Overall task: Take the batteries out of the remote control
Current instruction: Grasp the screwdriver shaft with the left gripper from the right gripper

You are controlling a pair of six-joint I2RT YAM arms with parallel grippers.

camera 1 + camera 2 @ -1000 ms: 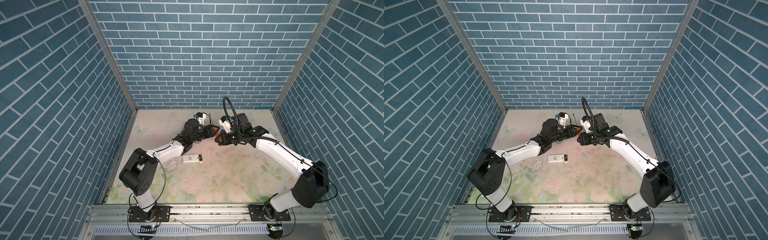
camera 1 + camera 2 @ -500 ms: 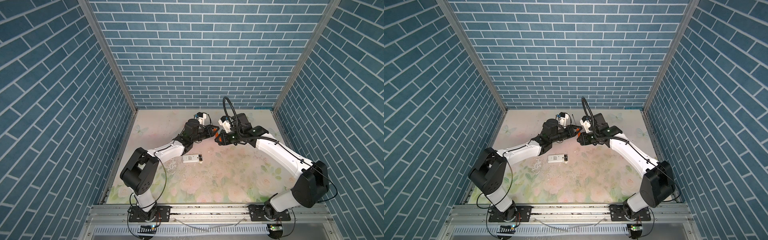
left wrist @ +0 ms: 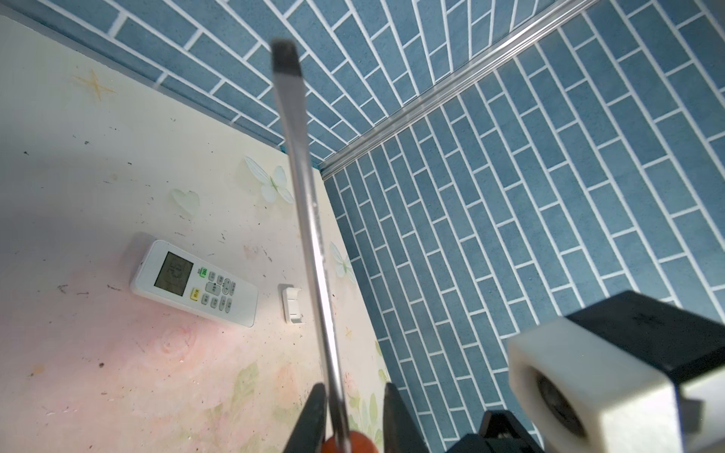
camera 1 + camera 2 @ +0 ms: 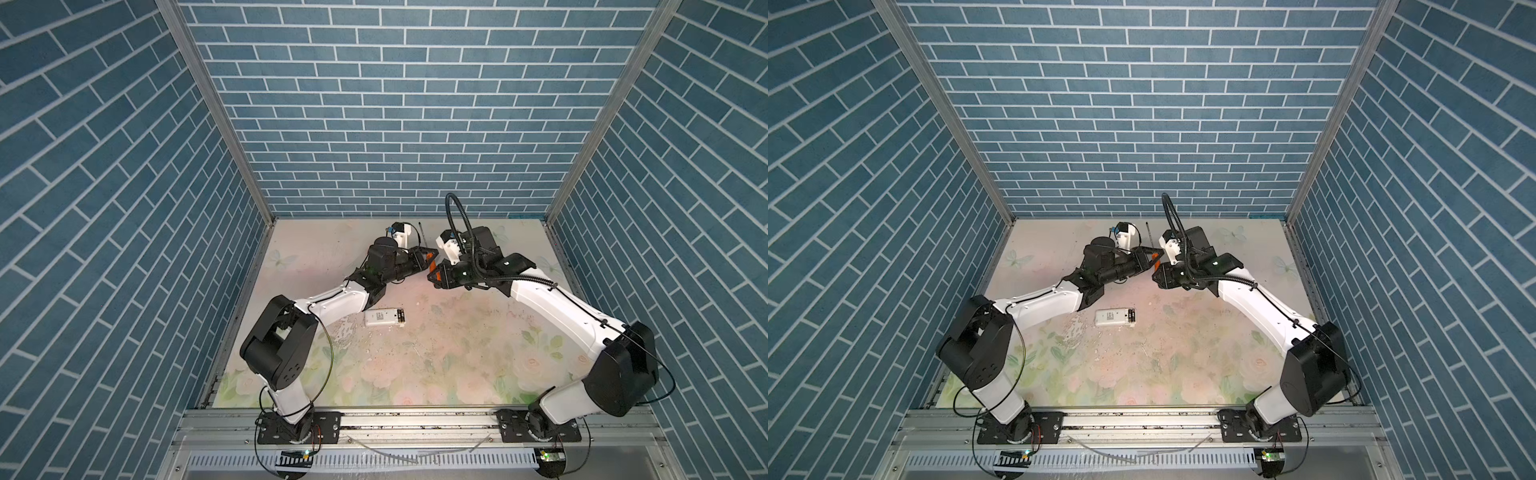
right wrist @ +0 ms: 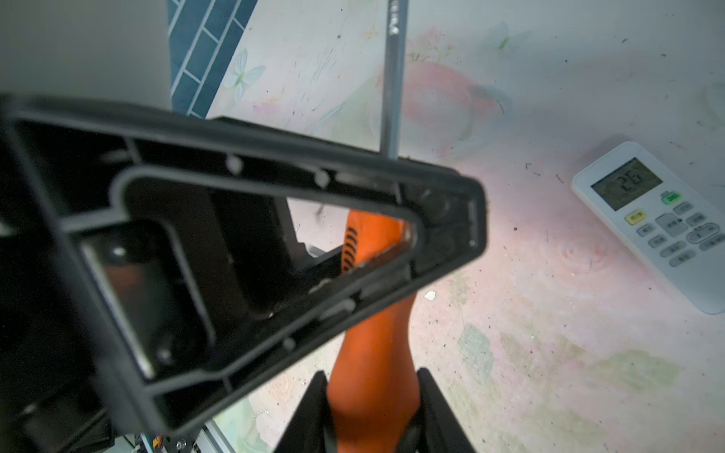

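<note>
The remote (image 5: 659,227) is showing "26" on its screen (image 5: 625,182) in the right wrist view, and the same digits sideways in the left wrist view (image 3: 174,273). Its buttons (image 5: 673,197) and the screwdriver (image 5: 391,90) are carrying print too blurred to read.

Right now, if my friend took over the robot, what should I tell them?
Left end effector: shut on the screwdriver near where shaft meets handle.
Right end effector: shut on its orange handle; together they hold it off the table.
Things: in a top view one remote lies back-up, bay open, dark batteries apparently inside. A second remote lies face-up, display lit, small white piece beside it.
Done: that bay is uncovered.
Left: get the batteries out; none lie loose in view.
</note>
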